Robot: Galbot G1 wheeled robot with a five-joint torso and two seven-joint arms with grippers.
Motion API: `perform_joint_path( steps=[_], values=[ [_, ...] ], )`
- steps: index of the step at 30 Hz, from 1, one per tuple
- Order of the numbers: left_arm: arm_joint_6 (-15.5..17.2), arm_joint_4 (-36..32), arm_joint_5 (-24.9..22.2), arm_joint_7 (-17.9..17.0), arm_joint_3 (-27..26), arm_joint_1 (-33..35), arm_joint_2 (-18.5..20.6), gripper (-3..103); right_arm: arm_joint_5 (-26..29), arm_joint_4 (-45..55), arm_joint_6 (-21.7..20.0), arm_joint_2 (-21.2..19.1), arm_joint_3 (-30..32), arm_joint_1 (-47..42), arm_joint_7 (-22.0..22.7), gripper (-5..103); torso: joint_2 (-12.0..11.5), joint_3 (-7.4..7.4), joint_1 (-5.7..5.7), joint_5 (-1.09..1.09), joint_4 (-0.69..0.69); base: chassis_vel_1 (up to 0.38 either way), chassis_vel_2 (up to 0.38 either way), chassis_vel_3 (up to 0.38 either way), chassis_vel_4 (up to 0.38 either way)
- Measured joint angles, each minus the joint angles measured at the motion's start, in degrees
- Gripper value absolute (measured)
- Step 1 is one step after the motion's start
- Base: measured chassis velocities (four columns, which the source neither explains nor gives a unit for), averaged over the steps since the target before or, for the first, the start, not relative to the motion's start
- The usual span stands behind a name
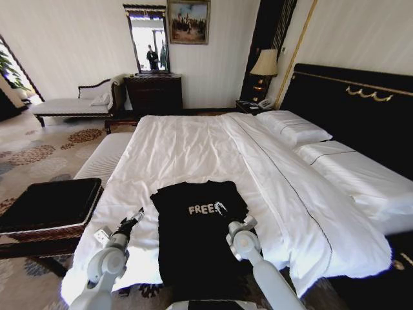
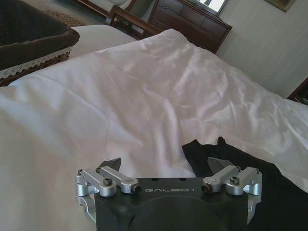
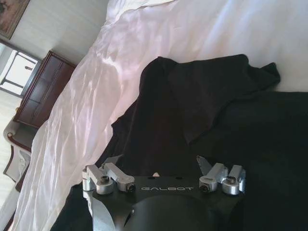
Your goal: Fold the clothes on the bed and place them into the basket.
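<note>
The clothes are one black T-shirt [image 1: 193,245] with white "FREE!" lettering, lying flat at the near end of the bed [image 1: 193,148]. My left gripper [image 1: 137,216] hovers open over the white sheet just left of the shirt; the left wrist view has its fingers [image 2: 165,163] spread wide, with the shirt's edge [image 2: 269,192] beside them. At the right end of the lettering my right gripper [image 1: 242,225] is open too, its fingers [image 3: 158,161] wide apart above the black cloth [image 3: 216,110] and holding nothing. The black basket [image 1: 48,203] stands on a dark wooden bench to the left of the bed, and its rim [image 2: 33,53] also shows.
A narrow white-cushioned bench [image 1: 103,158] runs along the bed's left side behind the basket. White pillows [image 1: 293,126] and a black headboard [image 1: 348,110] lie to the right. A dark dresser [image 1: 153,93], a chaise [image 1: 77,103] and a lamp [image 1: 264,64] stand at the far wall.
</note>
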Motion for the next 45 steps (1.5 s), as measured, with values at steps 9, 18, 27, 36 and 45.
perform_joint_path(
  steps=[9,18,27,36,45],
  values=[
    [0.1,-1.0,0.0,-0.3,-0.2,0.5,0.5,100,0.6,-2.3,0.3,-0.5,1.3,0.7,-0.1,58,0.0,0.00,0.00,0.01,0.00,0.000,0.000,0.000,0.000],
    [0.0,-1.4,0.0,-0.5,-0.3,0.9,0.1,100,0.0,-3.4,1.0,-0.7,1.9,1.4,-0.2,26,0.0,0.00,0.00,0.00,0.00,0.000,0.000,0.000,0.000],
    [-0.1,-1.7,0.0,-0.6,-0.5,1.1,0.0,100,-0.5,-0.2,0.6,-0.9,2.2,-1.0,-0.8,-1,0.0,0.00,0.00,0.00,0.00,0.000,0.000,0.000,0.000],
    [-0.1,-1.7,0.1,-0.7,-0.3,0.9,-0.1,100,-0.7,-1.6,0.2,0.3,2.8,-1.1,-1.1,25,0.0,0.00,0.00,0.00,0.00,0.000,0.000,0.000,0.000],
    [-0.1,-1.7,0.2,-0.9,-0.4,1.1,-0.1,100,-0.5,-4.4,0.3,1.0,2.8,0.2,-0.9,58,0.0,0.00,0.00,0.00,0.01,0.000,0.000,0.000,0.000]
  ],
)
